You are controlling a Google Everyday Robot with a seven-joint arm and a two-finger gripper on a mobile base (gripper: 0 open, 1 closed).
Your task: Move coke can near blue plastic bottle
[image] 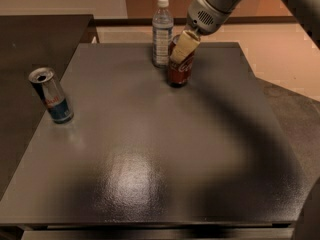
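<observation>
The coke can (pixel 180 70), dark red with white script, stands upright near the far edge of the dark table (pixel 150 149). My gripper (pixel 182 48) comes down from the upper right and is shut on the can's top, one pale finger (pixel 184 46) lying across its front. The blue plastic bottle (pixel 162 32), clear with a white cap and a bluish label, stands just left of the can, almost touching it.
A silver-and-blue Red Bull can (pixel 51 95) stands at the table's left side. A second dark table (pixel 30 49) adjoins on the left. The arm (pixel 220 1) reaches in from the upper right over the table's far right corner.
</observation>
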